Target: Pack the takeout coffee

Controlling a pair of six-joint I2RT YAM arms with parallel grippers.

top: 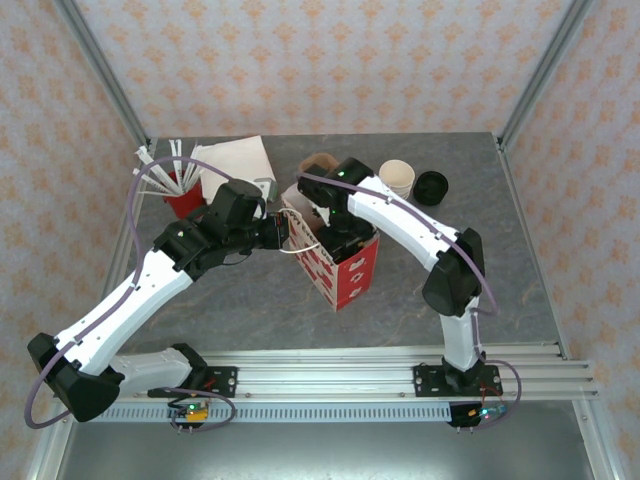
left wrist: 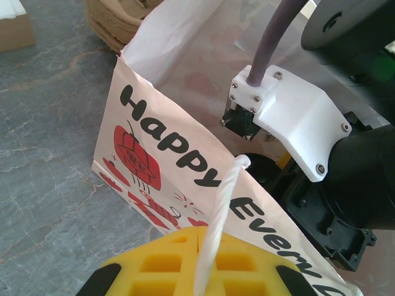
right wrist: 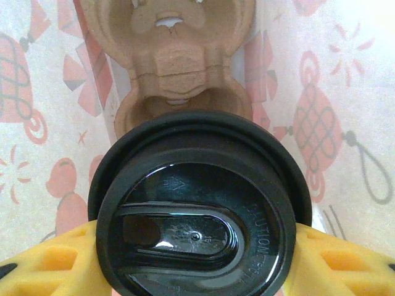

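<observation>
My main worry is the takeout coffee [right wrist: 197, 209] landing off-centre. It hangs inside the paper bag [top: 345, 270], above the pulp cup carrier [right wrist: 179, 68] lying deeper in the bag. If it meets a ridge rather than a well, it could tip and pop its black lid. The bag's white rope handle [left wrist: 219, 209] might also slip free, letting the bag's mouth sag onto my right arm. The right gripper [right wrist: 197, 259], inside the bag, is spread about halfway, yellow pads pressed against either side of the cup. The left gripper [left wrist: 203, 271], at the bag's rim, is pinched fully closed on that handle.
</observation>
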